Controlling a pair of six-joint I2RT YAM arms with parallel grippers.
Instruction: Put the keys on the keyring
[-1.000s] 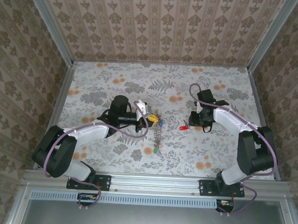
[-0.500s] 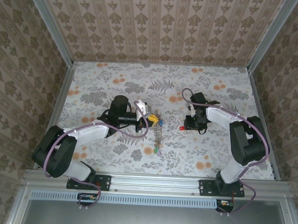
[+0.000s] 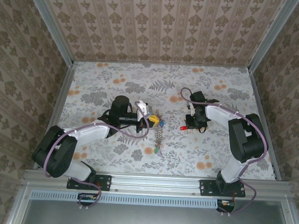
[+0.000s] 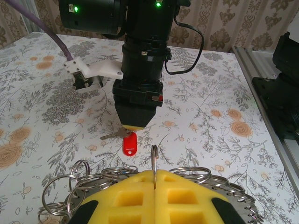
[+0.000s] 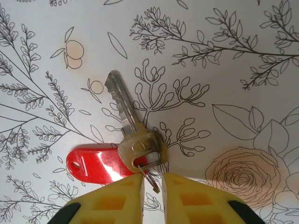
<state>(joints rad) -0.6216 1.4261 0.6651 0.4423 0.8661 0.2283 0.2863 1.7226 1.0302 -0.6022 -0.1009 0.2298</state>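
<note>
The right gripper, jaws narrow, straddles the split ring of the red-tagged key lying on the tabletop just ahead of it; whether it grips, I cannot tell. The left gripper pinches one loop of the keyring.

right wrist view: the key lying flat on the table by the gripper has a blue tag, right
No, the tag is red, not blue, as the right wrist view shows. The key does lie flat on the table by the right gripper.
</note>
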